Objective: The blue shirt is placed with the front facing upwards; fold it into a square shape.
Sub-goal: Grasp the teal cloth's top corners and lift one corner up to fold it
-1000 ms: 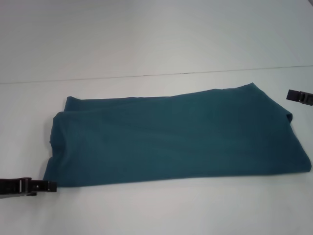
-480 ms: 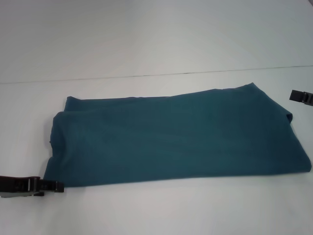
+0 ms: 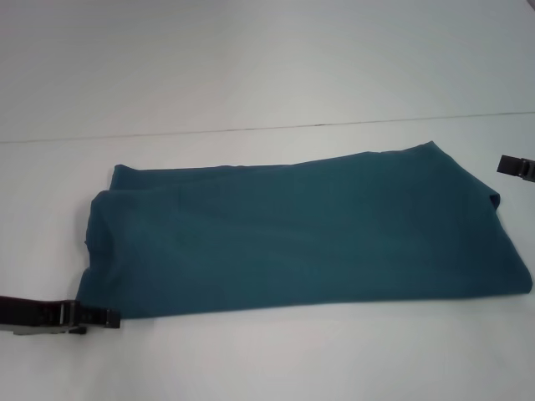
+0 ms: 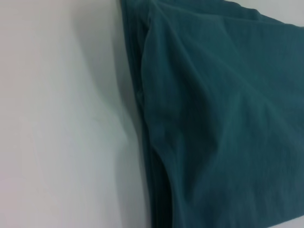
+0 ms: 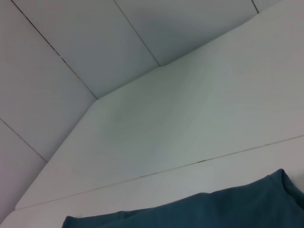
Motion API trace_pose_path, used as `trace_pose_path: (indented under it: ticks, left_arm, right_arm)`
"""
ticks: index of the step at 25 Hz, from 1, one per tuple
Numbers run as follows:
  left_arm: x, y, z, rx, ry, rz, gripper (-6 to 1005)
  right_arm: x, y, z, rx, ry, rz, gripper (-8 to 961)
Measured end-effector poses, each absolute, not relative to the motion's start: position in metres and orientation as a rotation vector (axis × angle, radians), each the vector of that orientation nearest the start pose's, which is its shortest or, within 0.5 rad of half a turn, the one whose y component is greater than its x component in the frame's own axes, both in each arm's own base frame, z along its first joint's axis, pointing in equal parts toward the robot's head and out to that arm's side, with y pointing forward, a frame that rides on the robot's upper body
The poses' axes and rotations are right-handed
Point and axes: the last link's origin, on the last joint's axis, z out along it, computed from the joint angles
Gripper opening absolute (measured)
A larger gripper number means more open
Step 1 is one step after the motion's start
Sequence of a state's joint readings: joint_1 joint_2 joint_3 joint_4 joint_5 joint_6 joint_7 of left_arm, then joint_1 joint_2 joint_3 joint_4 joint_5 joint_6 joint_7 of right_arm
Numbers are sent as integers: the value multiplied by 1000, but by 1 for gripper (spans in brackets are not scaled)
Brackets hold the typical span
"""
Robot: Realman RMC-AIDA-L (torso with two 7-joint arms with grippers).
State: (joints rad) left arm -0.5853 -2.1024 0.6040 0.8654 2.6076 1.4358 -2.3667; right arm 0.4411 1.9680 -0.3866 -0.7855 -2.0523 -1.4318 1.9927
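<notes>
The blue shirt [image 3: 301,234] lies folded into a long band across the white table, plain teal side up, with no print showing. Its layered left end [image 4: 223,118] fills the right part of the left wrist view. A strip of its far edge [image 5: 190,211] shows in the right wrist view. My left gripper [image 3: 104,318] sits low at the shirt's front left corner, pointing right along the front edge and just touching or nearly touching the cloth. Only the tip of my right gripper [image 3: 517,166] shows at the right edge, a little beyond the shirt's far right corner.
The white table [image 3: 267,359] has a thin seam [image 3: 334,125] running across it behind the shirt. Bare tabletop lies in front of and behind the cloth. Beyond the table's far edge [image 5: 142,175] are pale wall panels.
My left gripper has slid right along the table to the shirt's front left corner. The right gripper has drawn slightly to the right. The shirt has not moved.
</notes>
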Motion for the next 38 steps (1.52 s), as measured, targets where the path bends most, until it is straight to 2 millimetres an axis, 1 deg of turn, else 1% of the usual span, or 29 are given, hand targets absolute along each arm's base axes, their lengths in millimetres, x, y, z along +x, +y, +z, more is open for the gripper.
trace_pose_path:
  ticks: [12, 20, 31, 38]
  left_arm:
    - [-307, 359, 18, -2174, -1647, -79, 691]
    - [-295, 368, 14, -2198, -1610, -106, 685]
    - [-291, 377, 16, -2184, -1563, -106, 669]
    - [-290, 379, 16, -2189, -1548, -84, 659]
  right_arm:
    - [341, 337, 117, -2004, 1365, 796, 899]
    - [341, 337, 116, -2006, 1366, 797, 900]
    - [341, 337, 117, -2007, 1363, 802, 899]
    - [341, 337, 117, -2004, 1363, 806, 900]
